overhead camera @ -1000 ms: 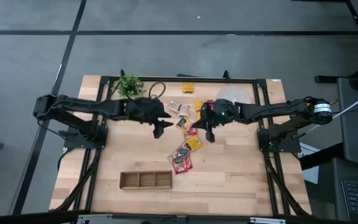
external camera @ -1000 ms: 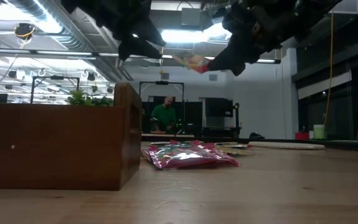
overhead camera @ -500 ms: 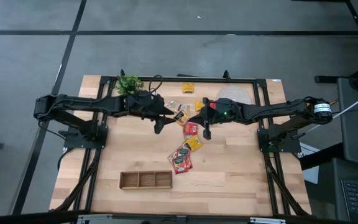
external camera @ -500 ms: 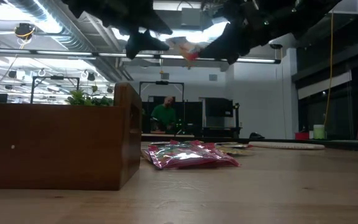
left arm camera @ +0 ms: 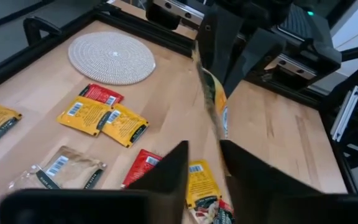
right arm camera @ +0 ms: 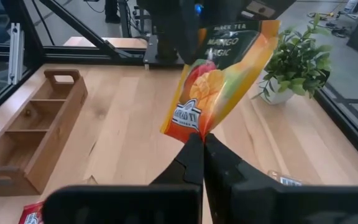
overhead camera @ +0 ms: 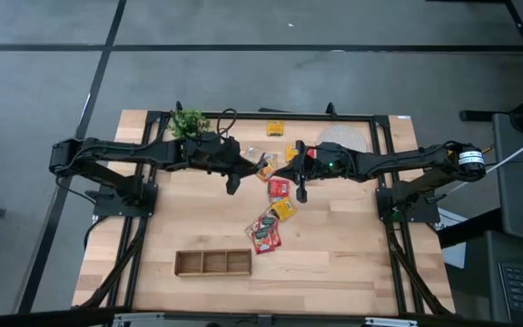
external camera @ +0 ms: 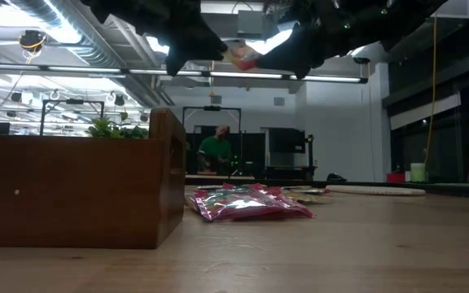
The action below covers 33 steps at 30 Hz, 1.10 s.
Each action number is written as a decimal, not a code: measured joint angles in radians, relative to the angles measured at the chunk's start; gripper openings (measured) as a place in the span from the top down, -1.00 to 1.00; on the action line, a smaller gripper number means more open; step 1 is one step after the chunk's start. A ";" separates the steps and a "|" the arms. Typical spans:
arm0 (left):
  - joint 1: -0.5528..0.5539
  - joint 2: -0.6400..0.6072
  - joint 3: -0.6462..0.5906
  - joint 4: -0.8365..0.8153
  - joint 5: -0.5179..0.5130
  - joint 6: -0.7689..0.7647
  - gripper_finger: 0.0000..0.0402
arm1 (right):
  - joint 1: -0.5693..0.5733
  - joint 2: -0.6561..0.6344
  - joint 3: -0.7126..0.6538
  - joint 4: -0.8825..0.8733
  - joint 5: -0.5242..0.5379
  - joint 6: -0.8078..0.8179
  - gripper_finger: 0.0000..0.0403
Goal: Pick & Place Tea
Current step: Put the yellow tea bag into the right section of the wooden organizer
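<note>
One orange mango tea sachet (right arm camera: pixel 219 81) hangs in the air above the table's middle (overhead camera: pixel 267 166), between my two grippers. My right gripper (right arm camera: pixel 199 140) is shut on its lower corner. My left gripper (left arm camera: pixel 204 158) comes from the opposite side, its fingers closed in on the sachet's other end. More tea sachets, yellow, red and pale, lie flat on the table below (overhead camera: pixel 279 188) (overhead camera: pixel 264 234) (left arm camera: pixel 82 115). The wooden three-compartment tray (overhead camera: pixel 212 262) stands near the front edge. My left gripper has the sachet's upper end (left arm camera: pixel 224 134) between its two fingers, one finger (right arm camera: pixel 179 31) on each flat face. It comes from the table's left, slanting slightly down. The sachet is clear of the table. My right gripper pinches the sachet's lower corner (right arm camera: pixel 199 127) between its two fingertips, coming from the table's right and slanting slightly down. The sachet stands up from the fingers, tilted, lifted clear of the table.
A round woven mat (overhead camera: pixel 341 138) lies at the far right and a small potted plant (overhead camera: pixel 189 123) at the far left. Loose sachets are scattered from the far edge to the middle (overhead camera: pixel 275 129) (overhead camera: pixel 284 209). A person shows in the room beyond (external camera: pixel 215 150).
Both grippers have risen a little. The right one has raised the mango sachet toward the left gripper. The left gripper's fingers, wide apart before, have closed in on the sachet's free end.
</note>
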<state>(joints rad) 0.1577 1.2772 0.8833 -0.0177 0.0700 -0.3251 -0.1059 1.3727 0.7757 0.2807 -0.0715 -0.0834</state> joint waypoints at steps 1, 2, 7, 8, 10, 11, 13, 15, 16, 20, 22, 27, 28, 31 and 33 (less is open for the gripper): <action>0.000 0.000 0.000 0.000 0.000 0.009 0.75 | 0.000 0.000 0.000 0.000 0.000 0.000 0.98; 0.000 0.000 0.000 0.000 0.000 0.019 0.85 | 0.000 0.000 0.000 0.000 0.000 0.000 0.98; 0.000 0.000 0.000 0.000 -0.001 0.052 0.98 | 0.000 0.000 0.000 0.000 0.000 0.002 0.93; 0.000 0.000 0.000 0.000 -0.001 0.057 0.99 | 0.000 0.000 0.000 0.000 0.000 0.003 0.91; 0.000 0.001 0.000 0.000 -0.002 0.058 0.99 | 0.000 0.000 0.000 0.000 0.000 0.003 0.89; 0.000 0.001 0.000 0.000 -0.002 0.059 0.99 | 0.000 0.000 0.000 0.000 -0.001 0.003 0.88; 0.000 0.001 0.000 0.000 -0.002 0.059 0.99 | 0.000 0.000 0.000 0.000 -0.007 0.003 0.90; 0.000 0.001 0.000 0.000 -0.002 0.059 0.99 | 0.000 0.000 0.000 0.000 -0.008 0.003 0.94; 0.000 0.001 0.000 0.000 -0.002 0.059 0.99 | 0.000 0.000 0.000 -0.001 -0.008 0.003 0.96; 0.000 0.001 0.000 0.000 -0.001 0.059 0.99 | 0.000 0.000 0.000 -0.004 -0.008 0.010 0.94; 0.000 0.001 0.000 -0.002 0.009 0.062 0.99 | 0.000 0.000 0.000 -0.011 -0.009 0.045 0.87; -0.012 0.001 0.000 -0.032 0.019 0.079 0.99 | 0.000 -0.002 0.000 -0.097 -0.010 0.091 0.63; -0.015 0.001 0.000 -0.041 0.019 0.086 0.99 | 0.000 -0.002 0.000 -0.115 -0.011 0.105 0.58; -0.034 0.001 0.000 -0.083 0.019 0.095 0.99 | 0.000 -0.001 0.000 -0.154 -0.049 0.162 0.43; -0.051 0.001 0.000 -0.119 0.020 0.095 0.99 | 0.000 -0.001 0.000 -0.178 -0.116 0.216 0.33</action>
<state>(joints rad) 0.1071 1.2778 0.8833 -0.1369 0.0902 -0.2306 -0.1062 1.3714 0.7761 0.1029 -0.1876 0.1331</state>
